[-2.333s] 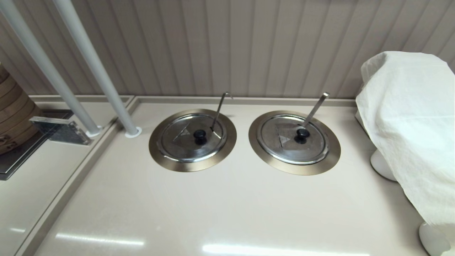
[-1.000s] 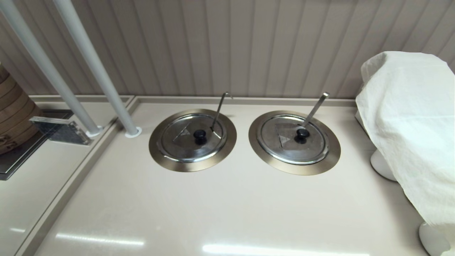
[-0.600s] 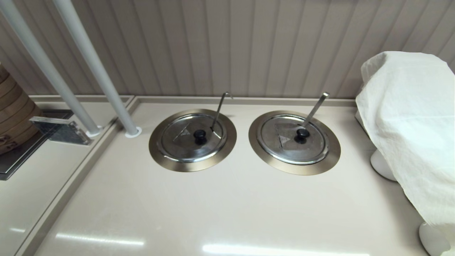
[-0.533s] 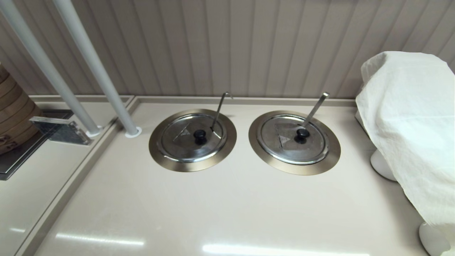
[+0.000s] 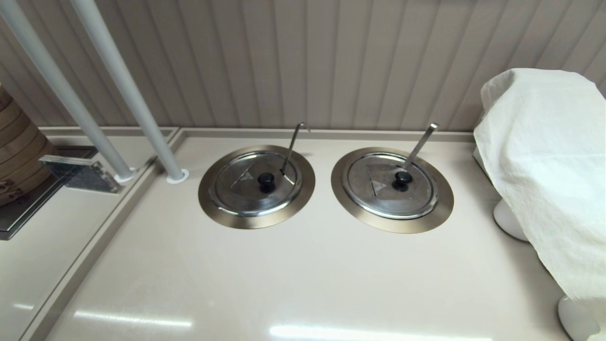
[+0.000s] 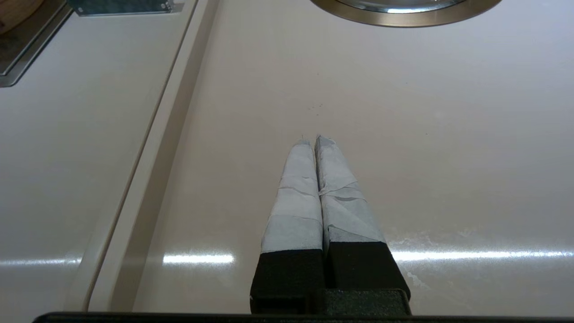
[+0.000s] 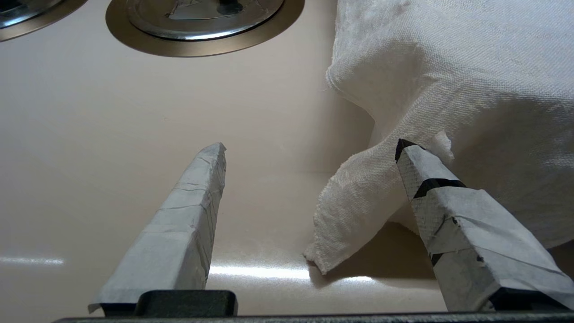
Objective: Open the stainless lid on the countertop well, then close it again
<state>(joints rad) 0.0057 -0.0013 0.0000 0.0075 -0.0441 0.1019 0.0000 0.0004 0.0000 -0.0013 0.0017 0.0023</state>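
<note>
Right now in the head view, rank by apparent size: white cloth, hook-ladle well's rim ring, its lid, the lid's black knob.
1. white cloth, nearer the camera, so partly inflated
2. rim ring
3. stainless lid
4. black knob

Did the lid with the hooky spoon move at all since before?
No. The lid sits shut in its well, and its knob is at the same spot beside the hooked ladle as before.

The head camera looks down from above on the bench [image 5: 293, 279] and 2 wells; both wrist cameras sit low, close to the bench — each shares a well rim with the head view.
</note>
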